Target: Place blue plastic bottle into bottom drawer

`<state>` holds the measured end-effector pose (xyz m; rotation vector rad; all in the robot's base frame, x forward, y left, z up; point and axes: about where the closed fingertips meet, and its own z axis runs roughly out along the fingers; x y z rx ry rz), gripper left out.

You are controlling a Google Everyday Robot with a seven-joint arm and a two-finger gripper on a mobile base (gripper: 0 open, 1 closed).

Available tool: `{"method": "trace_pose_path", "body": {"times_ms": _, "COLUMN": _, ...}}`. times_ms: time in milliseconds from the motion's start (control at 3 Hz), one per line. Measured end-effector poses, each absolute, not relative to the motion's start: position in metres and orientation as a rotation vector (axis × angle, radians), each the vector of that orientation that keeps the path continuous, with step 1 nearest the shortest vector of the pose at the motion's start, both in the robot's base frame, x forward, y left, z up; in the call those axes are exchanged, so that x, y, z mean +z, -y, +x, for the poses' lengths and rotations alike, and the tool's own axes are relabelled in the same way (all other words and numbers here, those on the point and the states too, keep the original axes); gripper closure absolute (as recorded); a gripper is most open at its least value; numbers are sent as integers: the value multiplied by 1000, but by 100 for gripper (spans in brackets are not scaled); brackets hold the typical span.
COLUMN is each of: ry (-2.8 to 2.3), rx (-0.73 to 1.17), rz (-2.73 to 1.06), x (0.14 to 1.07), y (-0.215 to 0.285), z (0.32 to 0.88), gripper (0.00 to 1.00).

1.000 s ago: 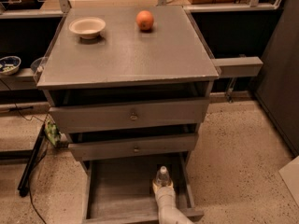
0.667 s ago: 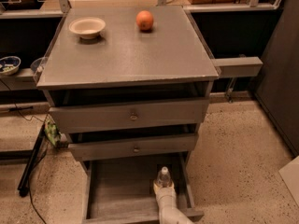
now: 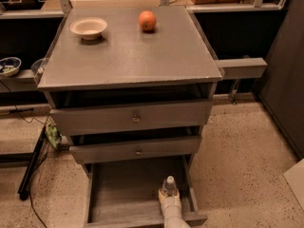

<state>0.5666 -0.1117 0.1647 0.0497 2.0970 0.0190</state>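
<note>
The flat floor of the pulled-out grey wooden bottom drawer [image 3: 121, 194] is being left open from above across its left and middle. Its right side is being taken up by the small, clear blue plastic bottle [image 3: 169, 184], which stands upright, and by the white gripper [image 3: 170, 202], which reaches in over the low front lip. The drawer's rear is being overhung by the grey knobbed middle drawer [image 3: 137, 151], so headroom there is probably being cut.
</note>
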Motion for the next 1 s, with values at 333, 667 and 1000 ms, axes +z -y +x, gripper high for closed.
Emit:
{"method": "trace_pose_path", "body": {"times_ms": 333, "ry": -2097, "rx": 19, "rz": 50, "x": 165, "y": 112, "z": 567, "gripper": 84}}
{"method": "trace_pose_path", "body": {"times_ms": 667, "ry": -2097, "rx": 19, "rz": 50, "x": 165, "y": 112, "z": 567, "gripper": 53}}
{"method": "trace_pose_path", "body": {"times_ms": 1000, "ry": -2097, "rx": 19, "rz": 50, "x": 165, "y": 112, "z": 567, "gripper": 29}}
